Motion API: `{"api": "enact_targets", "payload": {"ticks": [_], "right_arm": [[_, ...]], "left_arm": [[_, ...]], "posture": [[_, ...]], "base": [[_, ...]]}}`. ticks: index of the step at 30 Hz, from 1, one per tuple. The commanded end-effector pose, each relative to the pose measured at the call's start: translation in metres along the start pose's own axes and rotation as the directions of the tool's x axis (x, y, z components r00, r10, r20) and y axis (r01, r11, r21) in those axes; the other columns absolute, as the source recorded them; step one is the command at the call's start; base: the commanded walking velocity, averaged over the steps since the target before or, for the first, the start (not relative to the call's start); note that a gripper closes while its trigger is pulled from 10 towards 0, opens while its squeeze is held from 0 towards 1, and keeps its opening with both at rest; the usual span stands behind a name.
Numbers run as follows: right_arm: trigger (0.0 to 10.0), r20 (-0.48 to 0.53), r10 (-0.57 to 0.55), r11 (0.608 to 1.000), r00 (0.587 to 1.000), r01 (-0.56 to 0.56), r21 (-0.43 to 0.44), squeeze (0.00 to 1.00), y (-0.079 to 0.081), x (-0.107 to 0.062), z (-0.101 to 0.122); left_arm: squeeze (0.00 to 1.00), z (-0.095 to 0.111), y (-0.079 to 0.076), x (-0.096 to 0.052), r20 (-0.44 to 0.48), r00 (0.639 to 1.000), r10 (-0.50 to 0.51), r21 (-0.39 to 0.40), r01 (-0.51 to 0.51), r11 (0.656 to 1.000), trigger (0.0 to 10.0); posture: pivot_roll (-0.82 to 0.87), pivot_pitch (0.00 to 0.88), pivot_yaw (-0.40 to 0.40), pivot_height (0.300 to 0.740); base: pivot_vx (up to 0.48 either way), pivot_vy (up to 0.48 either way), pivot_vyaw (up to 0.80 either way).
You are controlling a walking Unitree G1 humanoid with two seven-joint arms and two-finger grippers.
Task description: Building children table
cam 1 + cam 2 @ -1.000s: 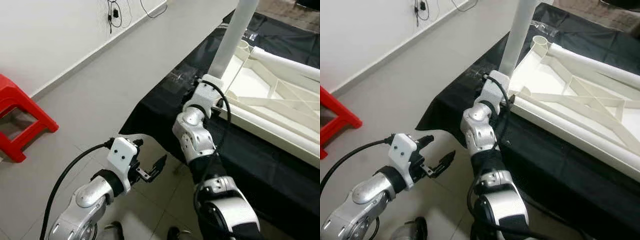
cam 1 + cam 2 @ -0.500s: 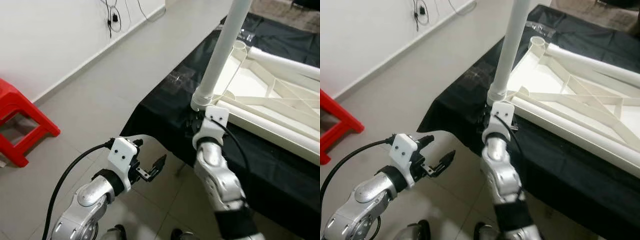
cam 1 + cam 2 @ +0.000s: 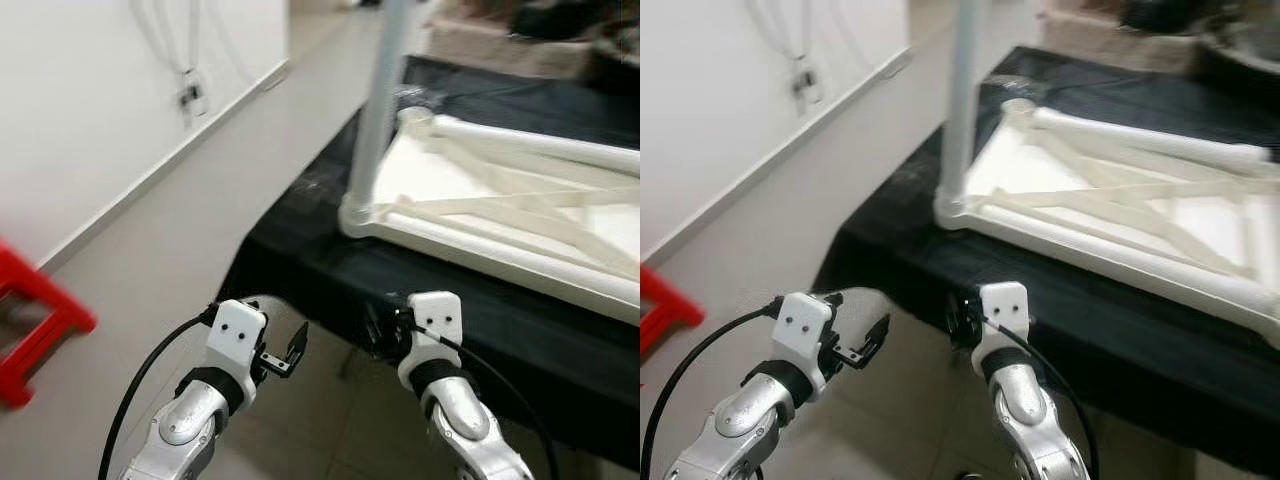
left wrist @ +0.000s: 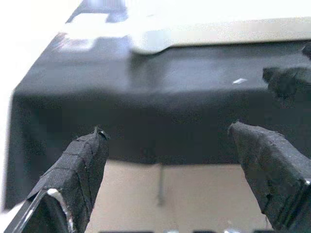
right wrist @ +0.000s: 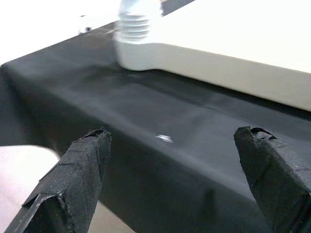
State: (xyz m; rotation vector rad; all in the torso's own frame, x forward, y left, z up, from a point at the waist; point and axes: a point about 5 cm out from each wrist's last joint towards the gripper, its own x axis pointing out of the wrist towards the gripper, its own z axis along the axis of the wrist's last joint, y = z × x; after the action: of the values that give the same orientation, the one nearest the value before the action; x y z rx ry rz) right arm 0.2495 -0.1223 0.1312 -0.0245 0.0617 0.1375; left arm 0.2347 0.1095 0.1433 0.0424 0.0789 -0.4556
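Leg (image 3: 375, 120) looks already seated upright in the near-left corner socket of the white table frame (image 3: 520, 215), which lies upside down on the black-draped tabletop (image 3: 310, 262), so that's probably why both arms hang low off the near edge. Left gripper (image 3: 285, 353) and right gripper (image 5: 170, 179) both have their jaws spread wide, holding nothing. Leg's top is cut off and everything's blurry, so I can't tell if it's fully screwed in.

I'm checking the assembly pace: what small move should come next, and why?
Probably raise the left end effector to the upright white leg. The leg stands in the corner socket of the upside-down tabletop, and both end effectors, right too, hang open below the cloth's edge.
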Motion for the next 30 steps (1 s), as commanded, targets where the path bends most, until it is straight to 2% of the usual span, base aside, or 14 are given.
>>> {"api": "enact_targets", "payload": {"ticks": [1,4,5,8,13,16,17,19,20,23,24,26,28,30], "right_arm": [[10.0,-0.009,0.014,1.000,1.000,-0.014,0.015,0.00,0.002,-0.002,-0.003],[10.0,-0.012,0.024,1.000,1.000,-0.024,0.005,0.00,0.003,0.003,-0.005],[10.0,-0.012,0.049,0.999,0.999,-0.049,0.008,0.00,0.006,0.005,-0.006],[10.0,-0.014,0.068,0.998,0.998,-0.067,0.013,0.00,0.007,0.007,-0.007],[10.0,-0.015,0.072,0.997,0.997,-0.072,0.006,0.00,0.005,0.009,-0.009],[10.0,-0.025,0.068,0.998,0.997,-0.068,0.001,0.00,0.001,0.013,-0.012],[10.0,-0.025,0.068,0.998,0.997,-0.068,0.001,0.00,0.001,0.013,-0.012],[10.0,-0.028,0.071,0.997,0.997,-0.071,-0.002,0.00,0.001,0.014,-0.013],[10.0,-0.028,0.071,0.997,0.997,-0.071,-0.002,0.00,0.001,0.014,-0.013],[10.0,-0.027,0.069,0.998,0.997,-0.069,-0.005,0.00,0.001,0.015,-0.015],[10.0,-0.032,0.064,0.998,0.997,-0.065,-0.011,0.00,0.001,0.015,-0.016],[10.0,-0.035,0.061,0.998,0.998,-0.061,-0.015,0.00,0.000,0.015,-0.016],[10.0,-0.023,0.046,0.999,0.999,-0.046,-0.003,0.00,-0.002,0.014,-0.015],[10.0,-0.017,0.040,0.999,0.999,-0.040,0.004,0.00,-0.003,0.013,-0.014]], "left_arm": [[0.00,-0.001,0.003,0.001,-0.006,1.000,0.014,-0.022,-0.014,1.000,10.0],[0.00,0.001,0.012,0.006,0.008,0.998,0.064,-0.068,-0.063,0.996,10.0],[0.00,-0.005,0.016,0.007,-0.005,0.994,0.111,-0.110,-0.111,0.988,10.0],[0.00,-0.005,0.017,0.010,0.008,0.988,0.157,-0.120,-0.155,0.981,10.0],[0.00,0.007,0.032,0.024,0.044,0.984,0.174,-0.099,-0.169,0.981,10.0],[0.00,0.016,0.054,0.043,0.043,0.981,0.191,-0.045,-0.189,0.981,10.0],[0.00,0.016,0.054,0.043,0.043,0.981,0.191,-0.045,-0.189,0.981,10.0],[0.00,0.016,0.052,0.055,0.042,0.979,0.200,-0.038,-0.199,0.979,10.0],[0.00,0.016,0.052,0.055,0.042,0.979,0.200,-0.038,-0.199,0.979,10.0],[0.00,0.007,0.034,0.070,0.007,0.981,0.193,-0.077,-0.192,0.978,10.0],[0.00,0.001,0.023,0.070,-0.012,0.987,0.160,-0.100,-0.160,0.982,10.0],[0.00,-0.003,0.016,0.070,-0.022,0.990,0.136,-0.115,-0.138,0.984,10.0],[0.00,-0.015,-0.004,0.059,-0.056,0.996,0.068,-0.153,-0.076,0.985,10.0],[0.00,-0.019,-0.011,0.054,-0.071,0.997,0.043,-0.163,-0.054,0.985,10.0]], "posture": [[0.07,0.084,-0.007,0.740],[0.07,0.058,-0.010,0.740],[0.07,0.049,-0.010,0.740],[0.07,0.035,-0.021,0.740],[0.06,0.014,-0.024,0.740],[0.06,0.000,-0.027,0.740],[0.06,0.000,-0.027,0.740],[0.06,0.000,-0.032,0.740],[0.06,0.000,-0.032,0.740],[0.05,0.000,-0.028,0.740],[0.05,0.000,-0.025,0.740],[0.04,0.000,-0.025,0.740],[0.04,0.000,-0.025,0.740],[0.04,0.000,-0.025,0.740]], "base": [[0.000,0.000,-0.79],[0.000,0.000,-0.77],[0.000,0.000,-0.77],[0.000,0.000,-0.77],[0.000,0.000,-0.40],[0.000,0.000,0.00],[0.000,0.000,0.00],[0.000,0.000,0.00],[0.000,0.000,0.00],[0.000,0.000,0.00],[0.000,0.000,0.00],[0.000,0.000,0.00],[0.000,0.000,0.00],[0.000,0.000,0.00]]}}
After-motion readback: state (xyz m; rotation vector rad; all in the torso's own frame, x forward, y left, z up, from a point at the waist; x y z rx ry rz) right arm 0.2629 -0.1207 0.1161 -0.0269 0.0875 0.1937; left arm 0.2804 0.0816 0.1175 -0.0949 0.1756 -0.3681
